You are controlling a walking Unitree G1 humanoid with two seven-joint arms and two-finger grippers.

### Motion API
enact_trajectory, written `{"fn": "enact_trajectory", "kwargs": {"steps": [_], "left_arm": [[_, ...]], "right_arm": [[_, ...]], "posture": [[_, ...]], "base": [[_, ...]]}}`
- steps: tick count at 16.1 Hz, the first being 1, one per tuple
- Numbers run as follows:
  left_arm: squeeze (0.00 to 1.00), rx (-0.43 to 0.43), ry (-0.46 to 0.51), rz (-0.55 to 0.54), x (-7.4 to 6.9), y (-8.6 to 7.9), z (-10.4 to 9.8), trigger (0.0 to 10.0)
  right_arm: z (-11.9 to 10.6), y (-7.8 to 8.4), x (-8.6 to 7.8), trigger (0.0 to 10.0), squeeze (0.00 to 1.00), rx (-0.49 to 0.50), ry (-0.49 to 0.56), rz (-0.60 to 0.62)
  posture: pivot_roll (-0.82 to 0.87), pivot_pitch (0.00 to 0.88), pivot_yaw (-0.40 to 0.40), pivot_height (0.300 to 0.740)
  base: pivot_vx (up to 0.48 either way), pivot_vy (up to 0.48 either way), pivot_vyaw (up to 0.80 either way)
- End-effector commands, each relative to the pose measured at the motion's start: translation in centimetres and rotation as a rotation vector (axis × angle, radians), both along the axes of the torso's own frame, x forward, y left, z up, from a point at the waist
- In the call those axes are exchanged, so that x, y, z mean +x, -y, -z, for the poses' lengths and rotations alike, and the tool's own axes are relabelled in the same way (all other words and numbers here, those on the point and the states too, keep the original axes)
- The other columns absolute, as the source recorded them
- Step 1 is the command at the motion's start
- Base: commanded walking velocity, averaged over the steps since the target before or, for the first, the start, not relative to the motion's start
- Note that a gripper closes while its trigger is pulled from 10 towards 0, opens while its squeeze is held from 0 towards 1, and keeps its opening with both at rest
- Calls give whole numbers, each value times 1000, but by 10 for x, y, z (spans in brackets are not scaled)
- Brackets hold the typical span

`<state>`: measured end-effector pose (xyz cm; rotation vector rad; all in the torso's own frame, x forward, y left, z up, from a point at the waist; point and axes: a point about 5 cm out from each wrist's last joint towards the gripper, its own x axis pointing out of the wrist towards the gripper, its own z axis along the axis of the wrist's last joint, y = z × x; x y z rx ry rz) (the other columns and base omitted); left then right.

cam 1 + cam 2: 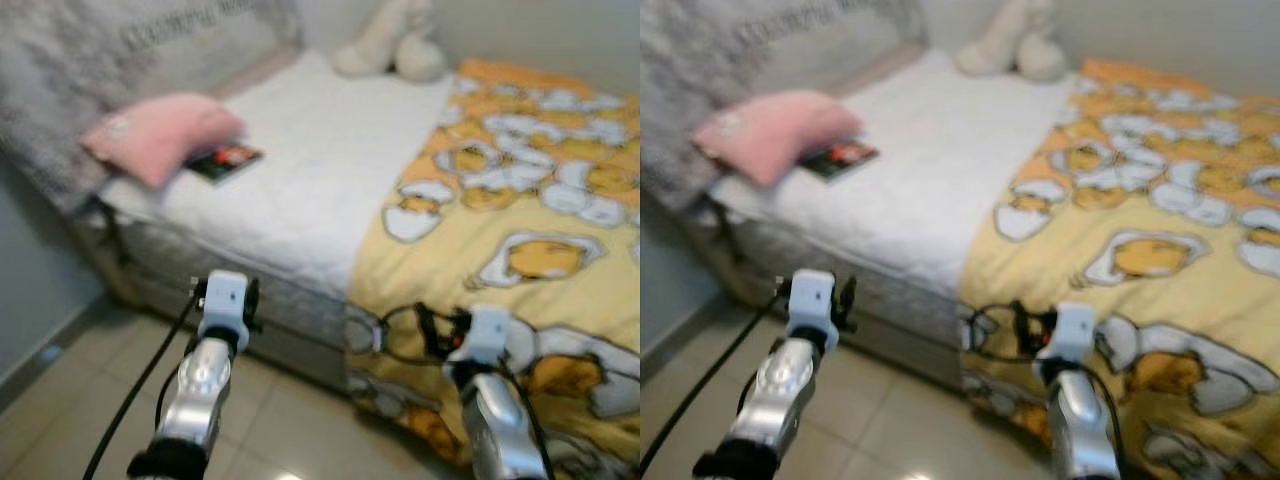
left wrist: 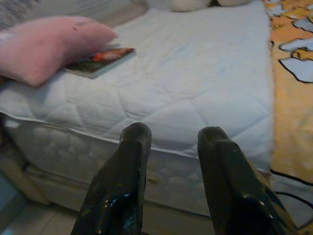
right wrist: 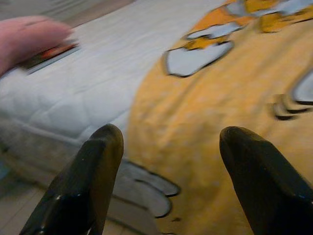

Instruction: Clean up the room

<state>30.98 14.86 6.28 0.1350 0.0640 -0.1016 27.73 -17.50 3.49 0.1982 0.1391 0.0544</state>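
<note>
- A bed with a white quilted mattress (image 1: 320,170) stood before the robot, its near edge facing the tiled floor (image 1: 90,400).
- A yellow blanket (image 1: 520,220) printed with white and orange cartoon shapes covered the right part of the bed and hung over its near edge.
- A pink pillow (image 1: 160,135) lay at the far left of the mattress, near a grey patterned headboard (image 1: 60,70).
- A book with a dark, red-marked cover (image 1: 225,160) lay flat on the mattress just right of the pillow, one end tucked under it.
- A cream plush toy (image 1: 395,45) sat at the far end of the bed, against the wall.
- The left gripper (image 2: 171,147) was held in the air in front of the mattress's near side, above the floor, its two black fingers (image 2: 127,181) set a narrow gap apart and holding nothing.
- The right gripper (image 3: 168,147) hung before the draped edge of the blanket, its fingers (image 3: 93,181) spread wide and empty.
- Both silver arms reached forward from the bottom of the head views, the left one over the floor, the right one over the blanket's hanging corner.
</note>
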Motion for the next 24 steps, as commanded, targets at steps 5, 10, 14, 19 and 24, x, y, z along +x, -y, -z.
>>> {"fn": "enact_trajectory", "kwargs": {"steps": [5,10,14,19,24], "left_arm": [[0,-7,-43,-19,7,6,0,10000],[0,-18,69,-66,-8,-5,-7,10000],[0,-27,-28,-136,-1,-11,1,10000],[0,-39,-41,-74,20,13,-14,10000],[0,-2,-45,-97,16,2,-9,10000]], "right_arm": [[-7,5,9,10000,0,-34,16,-36],[-22,11,8,10000,0,-95,115,-14],[-13,12,-3,10000,0,-98,92,-27],[-9,-8,6,10000,0,-76,29,-183],[-4,-10,7,10000,0,-28,3,-157]], "posture": [[96,0,37,740],[86,0,33,740],[90,0,26,740],[102,0,36,740],[99,0,46,740]], "base": [[0,-254,525],[0,-421,525],[158,-62,519],[153,0,526],[461,0,521]]}}
